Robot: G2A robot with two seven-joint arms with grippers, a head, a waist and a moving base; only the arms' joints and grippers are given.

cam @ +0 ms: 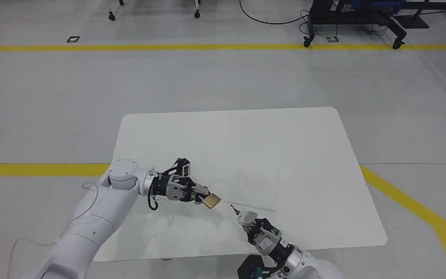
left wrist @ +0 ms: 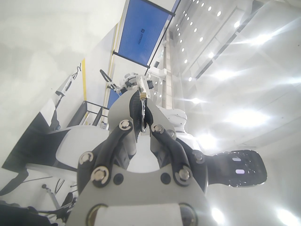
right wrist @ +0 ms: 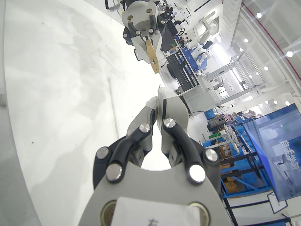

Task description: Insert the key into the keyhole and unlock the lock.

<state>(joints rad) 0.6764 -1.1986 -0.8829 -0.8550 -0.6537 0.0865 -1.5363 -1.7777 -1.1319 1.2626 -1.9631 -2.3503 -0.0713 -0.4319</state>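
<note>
Both pickups look done: left gripper (cam: 201, 196) is clamped on the padlock (cam: 211, 201), holding it up off the counter (cam: 293, 153), and right gripper (cam: 241, 217) is pinching the key (cam: 235, 210). The key tip is near the keyhole (right wrist: 154, 60) but not in (close, though), so inserting and turning are left.

place: factory-like lab | yellow floor line (cam: 209, 47) | aluminium frames (right wrist: 244, 71) | blue crates (right wrist: 212, 143)

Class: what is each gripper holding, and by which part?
Left gripper clamps the padlock by its shackle; right gripper pinches the key by its head, blade out.
</note>
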